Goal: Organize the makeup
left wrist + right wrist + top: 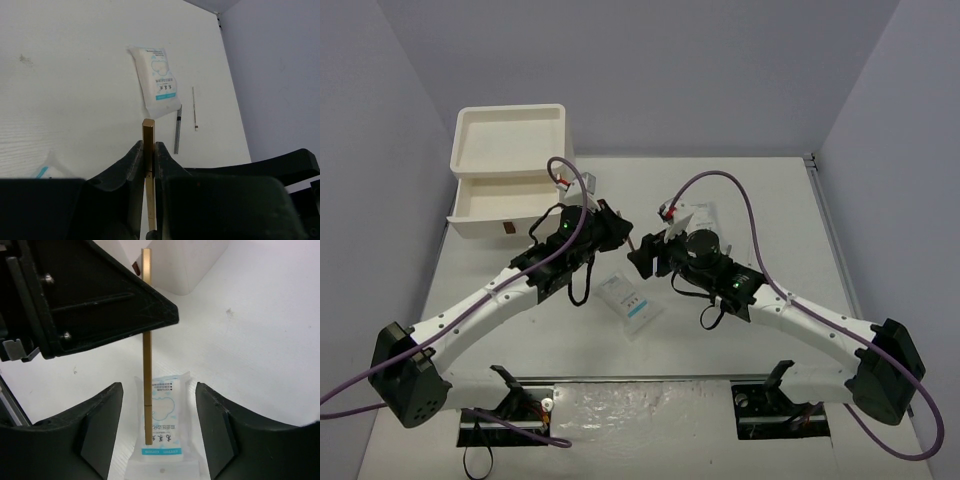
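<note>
My left gripper (148, 145) is shut on a thin wooden stick (148, 131), which stands upright between its fingers. In the top view the left gripper (618, 232) and right gripper (642, 258) meet over the table's middle. My right gripper (159, 430) is open, and the stick (146, 385) hangs between its jaws without touching them. A white packet with blue print (162, 437) lies on the table below; it also shows in the top view (630, 303). A second packet (156, 82), a thin spiral-tipped brush (177, 129) and a thin rod (194, 108) lie further right.
The big white drawer box (510, 170) stands at the back left with its top drawer pulled open; it also shows in the right wrist view (185, 265). Grey walls close in the table at left, back and right.
</note>
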`<state>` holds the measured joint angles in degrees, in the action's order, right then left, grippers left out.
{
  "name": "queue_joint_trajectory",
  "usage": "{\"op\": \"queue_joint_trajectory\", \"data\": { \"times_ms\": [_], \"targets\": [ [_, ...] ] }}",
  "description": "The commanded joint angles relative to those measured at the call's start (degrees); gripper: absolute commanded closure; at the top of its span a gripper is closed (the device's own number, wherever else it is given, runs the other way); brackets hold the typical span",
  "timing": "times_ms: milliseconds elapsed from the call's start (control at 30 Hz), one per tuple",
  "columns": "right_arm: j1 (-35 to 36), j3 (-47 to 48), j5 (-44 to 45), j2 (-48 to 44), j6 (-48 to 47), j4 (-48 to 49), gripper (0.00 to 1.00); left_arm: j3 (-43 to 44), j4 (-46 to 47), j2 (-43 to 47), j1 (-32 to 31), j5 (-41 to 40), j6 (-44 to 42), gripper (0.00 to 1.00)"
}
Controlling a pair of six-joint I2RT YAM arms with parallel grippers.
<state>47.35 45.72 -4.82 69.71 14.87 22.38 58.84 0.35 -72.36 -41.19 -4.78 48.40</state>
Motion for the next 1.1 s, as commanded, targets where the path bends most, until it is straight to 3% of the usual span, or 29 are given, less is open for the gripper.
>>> {"op": "queue_joint_trajectory", "data": {
  "times_ms": [0,100,233,433,667,767,867,933,1067],
  "targets": [
    [-0.1,2.8,10.6,-3.2,-0.5,-1.6,0.33,5.2,3.5,1.5,0.8,-4.1,-1.3,1.0],
    [-0.9,3.8,16.8,-4.7,-1.0,-6.0,0.22,5.9,2.9,2.4,3.7,-5.6,-1.8,1.0],
    [-4.4,2.7,23.6,-6.9,1.1,-12.2,0.17,5.0,2.9,5.7,14.2,-6.3,0.4,1.0],
    [-12.4,-2.3,21.0,-9.1,3.1,-13.8,0.16,3.0,6.7,8.8,30.1,-5.2,6.0,1.0],
    [-15.4,-3.8,20.9,-7.0,3.6,-14.9,0.16,3.5,10.8,4.3,40.8,-0.6,12.0,1.0],
    [-16.9,-4.1,20.8,-6.1,4.2,-15.2,0.16,3.4,11.0,2.8,43.2,0.7,12.2,0.88],
    [-18.8,-4.6,20.3,-4.7,5.2,-15.5,0.16,3.2,9.8,1.3,44.7,1.1,11.2,0.5],
    [-20.0,-5.0,19.3,-3.7,5.6,-15.5,0.16,3.6,7.8,1.3,45.4,0.9,10.0,0.32],
    [-21.9,-5.5,17.7,-0.8,6.5,-15.5,0.16,4.8,4.2,1.8,46.3,1.0,6.9,0.16]
  ]
}}
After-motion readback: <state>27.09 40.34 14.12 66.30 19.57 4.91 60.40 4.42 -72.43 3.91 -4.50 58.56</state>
